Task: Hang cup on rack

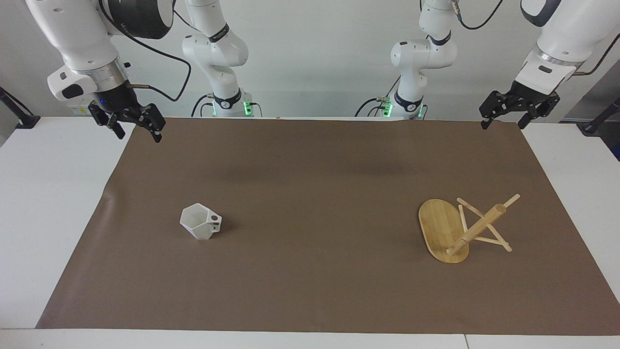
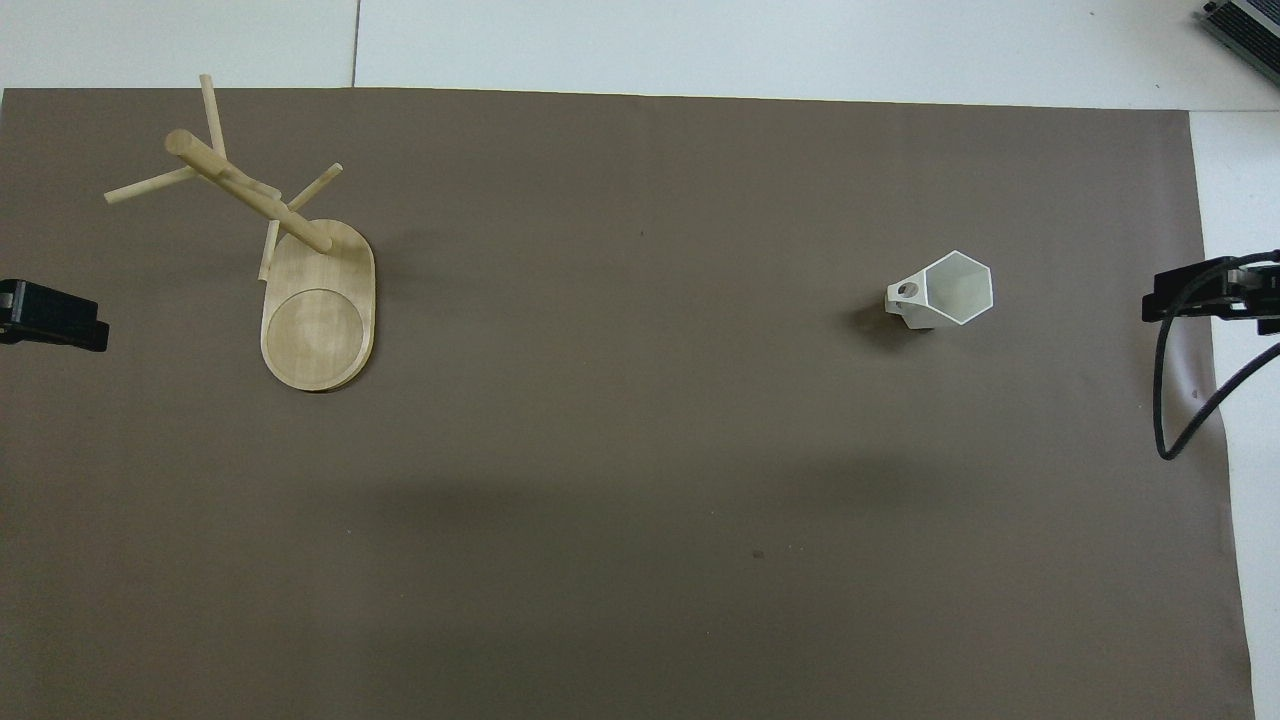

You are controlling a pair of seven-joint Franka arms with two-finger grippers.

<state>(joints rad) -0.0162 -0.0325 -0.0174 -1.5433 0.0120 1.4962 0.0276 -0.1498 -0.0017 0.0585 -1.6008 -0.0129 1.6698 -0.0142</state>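
Plainly, both empty, open — left end effector (image 1: 502, 121), right end effector (image 1: 136, 132); cup (image 1: 200, 221) seemingly upright.

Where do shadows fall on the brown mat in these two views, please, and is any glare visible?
Overhead view: the faceted white cup casts a small dark shadow beside its handle, toward the left arm's end; a broad soft band darkens the brown mat nearer the robots. Facing view: two faint blurred patches lie on the mat near the robots; the light bamboo rack casts almost none. No glare in either.
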